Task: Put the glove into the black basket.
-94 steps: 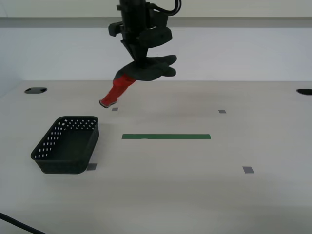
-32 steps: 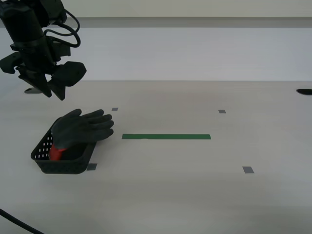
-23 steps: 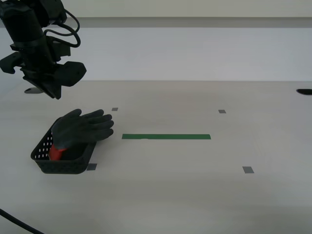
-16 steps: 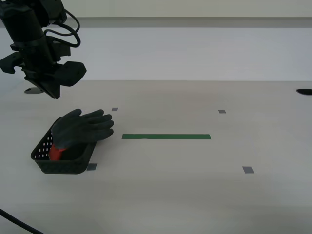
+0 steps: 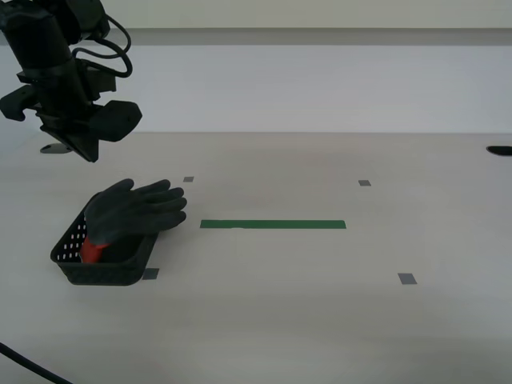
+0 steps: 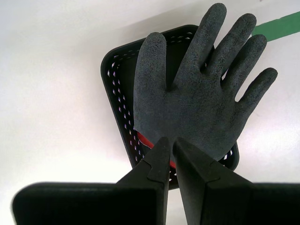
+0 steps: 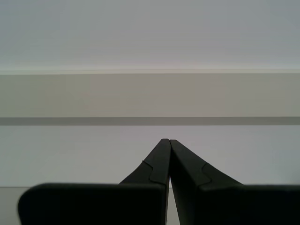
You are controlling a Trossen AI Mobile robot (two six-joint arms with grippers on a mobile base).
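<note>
The dark grey glove [image 5: 134, 208] lies on the black basket [image 5: 108, 270] at the exterior view's left, red cuff [image 5: 94, 251] down inside it, fingers spread over the right rim. In the second wrist view the glove [image 6: 197, 98] covers most of the basket [image 6: 112, 89]. My second gripper [image 5: 84, 152] hangs above the basket, apart from the glove, and its jaws are shut and empty in the second wrist view [image 6: 171, 143]. My first gripper [image 7: 168, 141] is shut and empty, facing a bare wall; it does not show in the exterior view.
A green tape strip [image 5: 273, 225] lies on the white table to the right of the basket. Small grey tape squares [image 5: 407, 279] dot the table. Dark holes sit at the table's far corners [image 5: 498, 150]. A black cable [image 5: 24, 366] crosses the near left corner.
The gripper carried the glove from mid-table to the basket and released it there. In the last second its jaws have closed above the basket; the glove and basket have not moved.
</note>
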